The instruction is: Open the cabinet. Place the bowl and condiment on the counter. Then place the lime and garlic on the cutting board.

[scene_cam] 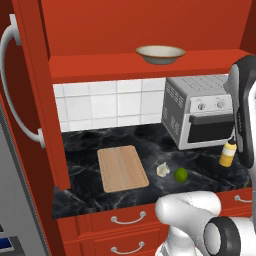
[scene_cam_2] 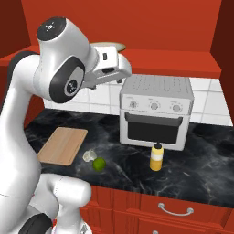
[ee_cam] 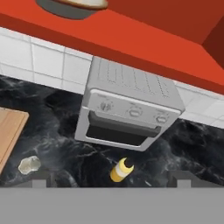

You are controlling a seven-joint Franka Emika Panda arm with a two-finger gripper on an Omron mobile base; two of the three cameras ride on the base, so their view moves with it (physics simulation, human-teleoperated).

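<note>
Bowl: the bowl [scene_cam: 160, 54] sits on the cabinet [scene_cam: 150, 65] shelf, far above the bench; in the hand view its outer side, rim and part of its inside show, cut off by the top edge, and in the right base view the arm hides most of it, leaving a sliver of rim [scene_cam_2: 109, 45].
Condiment: the condiment [scene_cam_2: 156, 156] stands upright on the bench [scene_cam_2: 201, 169], just in front of the toaster oven [scene_cam_2: 155, 112]; in the left base view the arm's dark forearm partly covers it [scene_cam: 228, 153].
Lime: the lime [scene_cam: 181, 174] lies on the bench right of the cutting board [scene_cam: 122, 168], beside the garlic [scene_cam: 163, 170], both off the board.
Garlic: a pale lump between board and lime; whether it touches the lime is hard to tell.
Cabinet door: the door [scene_cam: 22, 100] stands open at the left, its curved handle [scene_cam: 10, 85] cut off by the frame edge.
End effector: the end effector [ee_cam: 111, 177] is spread wide and grasps nothing; only the two dark fingertips [ee_cam: 41, 177] rise at the bottom of the hand view.
Relation: the end effector hangs at about the bowl's height and above the bench, with the condiment showing between the two fingertips, apart from them.
Drawers: red drawers [scene_cam: 125, 222] with small silver handles run under the bench edge.
</note>
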